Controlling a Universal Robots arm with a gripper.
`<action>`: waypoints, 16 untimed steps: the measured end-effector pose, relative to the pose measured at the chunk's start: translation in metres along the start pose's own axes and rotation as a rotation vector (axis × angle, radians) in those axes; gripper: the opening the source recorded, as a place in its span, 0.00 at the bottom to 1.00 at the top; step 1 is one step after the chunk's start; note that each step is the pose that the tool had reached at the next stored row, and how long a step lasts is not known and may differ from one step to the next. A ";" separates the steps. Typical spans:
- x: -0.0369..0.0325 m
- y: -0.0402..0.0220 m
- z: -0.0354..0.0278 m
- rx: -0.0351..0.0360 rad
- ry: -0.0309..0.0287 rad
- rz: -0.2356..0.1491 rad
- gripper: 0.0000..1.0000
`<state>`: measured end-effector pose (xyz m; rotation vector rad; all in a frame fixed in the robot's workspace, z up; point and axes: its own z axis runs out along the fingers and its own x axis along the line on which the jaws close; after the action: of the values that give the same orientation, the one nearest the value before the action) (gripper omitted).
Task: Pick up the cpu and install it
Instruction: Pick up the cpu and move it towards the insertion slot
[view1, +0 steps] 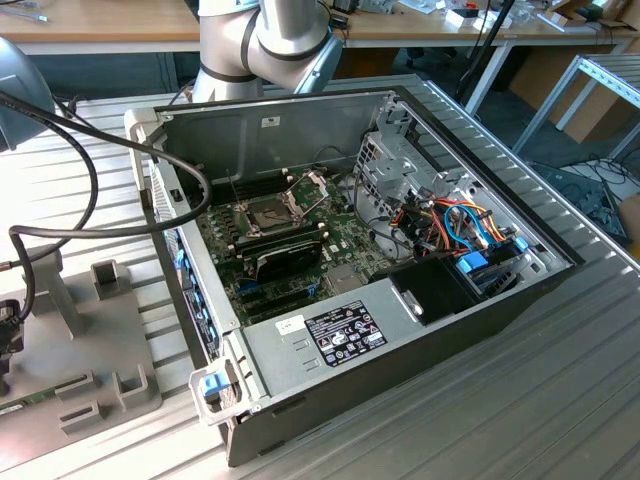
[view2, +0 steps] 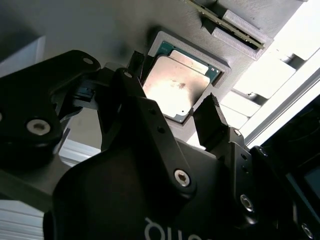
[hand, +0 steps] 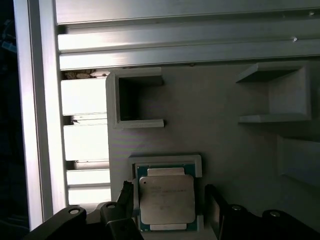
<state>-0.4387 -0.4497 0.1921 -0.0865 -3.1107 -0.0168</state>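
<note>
You'll find the cpu (hand: 166, 200) seated flat in its grey nest (hand: 165, 160). It's a square chip with a dull silver top and green edging.

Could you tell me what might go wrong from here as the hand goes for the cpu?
1. The open hand straddles the small square silver-grey cpu inside its raised grey holder frame; closing fingers might catch the frame rather than the chip's edges.
2. The chip is flat and thin, so a shallow grip could slip or tilt it.
3. The black cable looping beside the open computer case may snag.
</note>
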 end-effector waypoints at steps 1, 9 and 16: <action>0.0000 0.0000 0.0000 0.0001 0.0000 -0.003 0.67; -0.0001 0.0000 0.0000 0.0007 0.0002 -0.021 0.67; -0.0002 0.0000 0.0000 0.0013 0.0004 -0.041 0.67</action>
<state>-0.4385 -0.4497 0.1921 -0.0227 -3.1116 -0.0158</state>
